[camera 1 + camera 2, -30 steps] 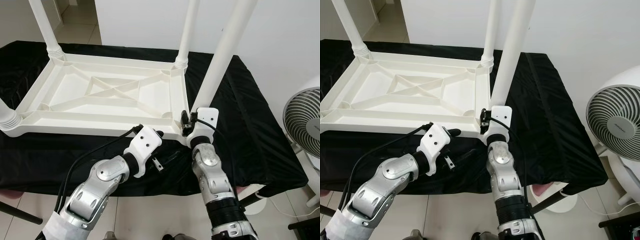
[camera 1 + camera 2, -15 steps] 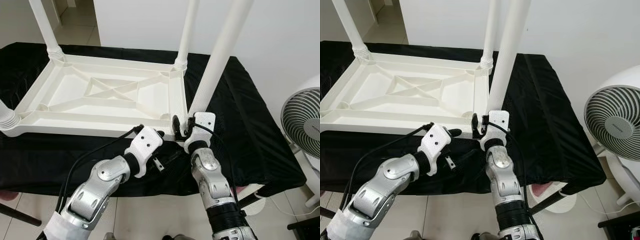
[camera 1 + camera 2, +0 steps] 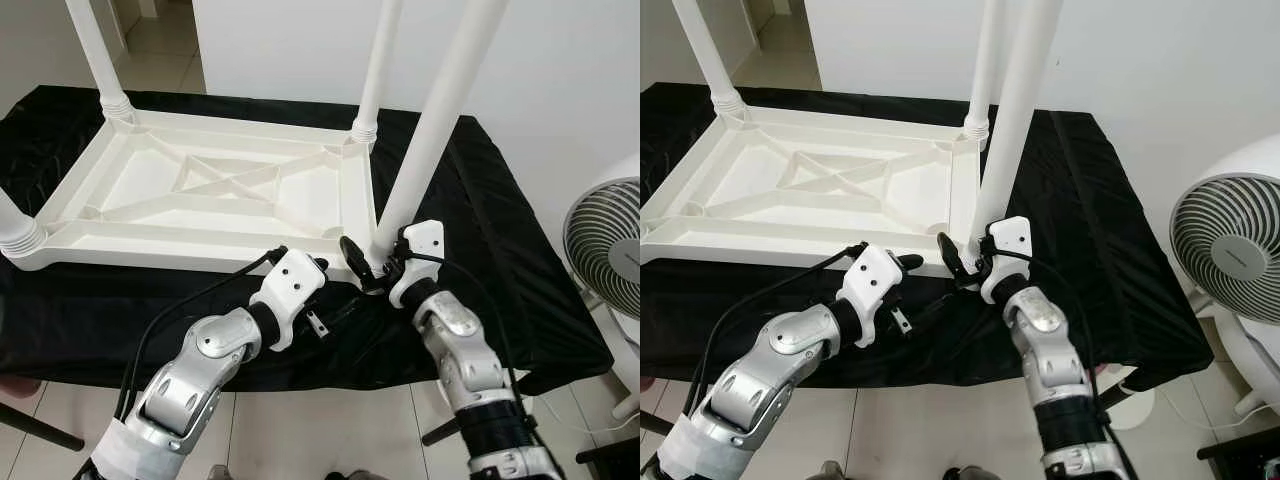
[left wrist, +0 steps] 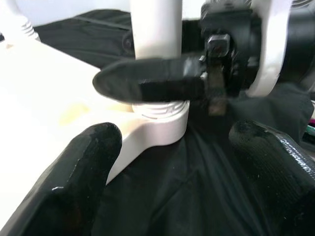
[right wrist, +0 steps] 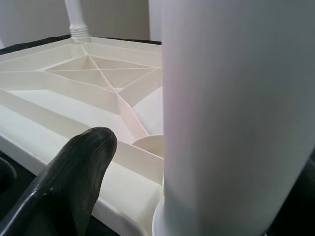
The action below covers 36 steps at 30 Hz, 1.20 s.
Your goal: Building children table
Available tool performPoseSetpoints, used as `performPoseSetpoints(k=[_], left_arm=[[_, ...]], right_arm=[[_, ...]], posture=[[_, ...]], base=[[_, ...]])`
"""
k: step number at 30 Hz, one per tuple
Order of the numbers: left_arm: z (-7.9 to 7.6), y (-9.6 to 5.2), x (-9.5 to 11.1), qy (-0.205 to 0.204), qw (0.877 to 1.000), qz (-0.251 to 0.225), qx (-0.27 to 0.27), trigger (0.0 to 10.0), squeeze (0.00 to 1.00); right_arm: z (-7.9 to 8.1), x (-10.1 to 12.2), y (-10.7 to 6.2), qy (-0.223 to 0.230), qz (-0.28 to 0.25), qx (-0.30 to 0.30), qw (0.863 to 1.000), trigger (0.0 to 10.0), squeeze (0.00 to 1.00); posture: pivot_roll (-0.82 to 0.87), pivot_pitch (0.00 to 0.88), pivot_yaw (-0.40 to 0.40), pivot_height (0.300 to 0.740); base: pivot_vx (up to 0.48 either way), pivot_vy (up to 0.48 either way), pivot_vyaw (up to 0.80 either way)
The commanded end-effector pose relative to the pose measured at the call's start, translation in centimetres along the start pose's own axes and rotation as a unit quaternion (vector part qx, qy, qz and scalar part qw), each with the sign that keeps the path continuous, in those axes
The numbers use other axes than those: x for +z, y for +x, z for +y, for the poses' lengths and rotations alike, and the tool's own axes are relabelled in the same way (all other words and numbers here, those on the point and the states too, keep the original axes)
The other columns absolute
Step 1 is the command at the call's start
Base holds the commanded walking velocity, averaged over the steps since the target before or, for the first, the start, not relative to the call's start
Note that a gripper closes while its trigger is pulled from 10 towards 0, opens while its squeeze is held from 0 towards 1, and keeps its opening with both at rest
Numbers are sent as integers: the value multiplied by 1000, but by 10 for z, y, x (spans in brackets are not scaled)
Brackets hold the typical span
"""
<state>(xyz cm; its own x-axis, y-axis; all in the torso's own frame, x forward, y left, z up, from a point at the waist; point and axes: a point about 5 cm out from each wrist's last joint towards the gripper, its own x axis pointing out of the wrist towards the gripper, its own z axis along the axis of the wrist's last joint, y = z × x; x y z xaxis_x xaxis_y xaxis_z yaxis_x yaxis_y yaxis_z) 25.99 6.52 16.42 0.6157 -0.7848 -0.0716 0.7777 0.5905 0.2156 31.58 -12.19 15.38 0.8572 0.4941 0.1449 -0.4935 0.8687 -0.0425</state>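
Right end effector (image 3: 368,262) swung outboard since a second ago — fingers apart around leg (image 3: 432,127) base, grip released. Left end effector (image 3: 322,282) apart, idle — leg likely seated in tabletop (image 3: 210,195).

Upturned white plastic table (image 3: 215,195), legs upward, on black cloth (image 3: 500,240)

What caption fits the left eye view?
Right gripper at the base of the near-right table leg on the upturned white table; left gripper alongside.

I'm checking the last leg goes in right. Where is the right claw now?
The right claw is at the near right corner of the upturned white table, its fingers around the base of the table leg, right of the left claw.
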Motion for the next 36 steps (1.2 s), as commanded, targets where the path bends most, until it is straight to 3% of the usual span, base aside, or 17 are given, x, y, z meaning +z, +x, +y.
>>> performPoseSetpoints(k=[1, 13, 14, 15, 19, 27, 28, 36], left_arm=[[2, 1, -1, 5, 1000, -1, 9, 10000, 0], [5, -1, -4, 8, 1000, 5, 13, 10000, 0], [5, -2, -3, 8, 1000, 5, 14, 10000, 0], [5, -3, -3, 8, 1000, 4, 15, 10000, 0], [5, -4, -3, 9, 1000, 3, 15, 10000, 0], [5, -3, -3, 8, 1000, 2, 17, 10000, 0], [5, -3, -3, 7, 1000, 2, 16, 10000, 0], [3, -2, -5, 3, 1000, 3, 16, 10000, 0]], right_arm=[[-2, -1, 1, 1, -3, 28, 1000, 10000, 0], [-27, -4, 9, -9, 19, 97, 995, 9765, 0], [-31, -5, 10, -14, 27, 98, 995, 0, 0], [-35, -7, 10, -18, 35, 102, 994, 314, 0], [-42, -10, 10, -26, 46, 113, 992, 0, 0], [-44, -11, 8, -32, 51, 123, 991, 0, 0], [-45, -13, 8, -30, 51, 115, 992, 10000, 0], [-43, -25, 7, -36, 86, 62, 994, 10000, 0]], posture=[[111, 48, -63, 740], [123, 49, -55, 740], [127, 49, -53, 740], [131, 51, -52, 740], [131, 51, -52, 740], [132, 58, -53, 740], [131, 60, -52, 740], [124, 63, -56, 740]], base=[[0, 0, 0], [0, 0, 0], [0, 0, 0], [0, 0, 0], [0, 0, 0], [0, 0, 0], [0, 0, 0], [0, 0, 0]])
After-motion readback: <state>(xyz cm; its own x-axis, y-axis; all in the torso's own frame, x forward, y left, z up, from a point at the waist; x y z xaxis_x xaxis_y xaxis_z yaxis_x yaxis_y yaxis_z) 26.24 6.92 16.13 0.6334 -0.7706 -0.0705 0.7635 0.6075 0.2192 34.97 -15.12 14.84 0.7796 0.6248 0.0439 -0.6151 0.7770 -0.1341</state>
